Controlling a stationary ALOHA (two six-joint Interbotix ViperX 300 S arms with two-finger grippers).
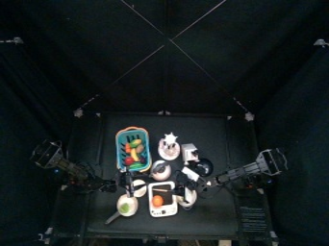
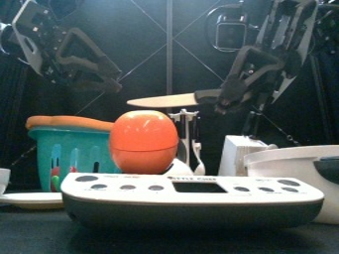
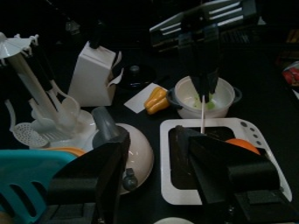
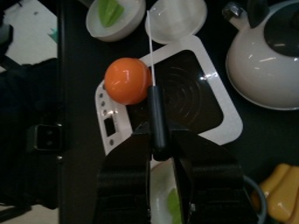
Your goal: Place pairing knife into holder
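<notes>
Orange ball (image 2: 143, 141) at frame centre, teal basket (image 2: 66, 156) lower left, white toy cooktop along bottom, black-handled pale-bladed knife (image 2: 172, 98)

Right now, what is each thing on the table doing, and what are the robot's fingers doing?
Knife: up in the air, lying level, held by its handle.
Right gripper: fingers shut on the knife.
Left gripper: fingers open, holding nothing.
Holder: upright, knife not in it yet.
Orange ball: sitting on the white toy cooktop.
Teal basket: upright, with things inside.
</notes>
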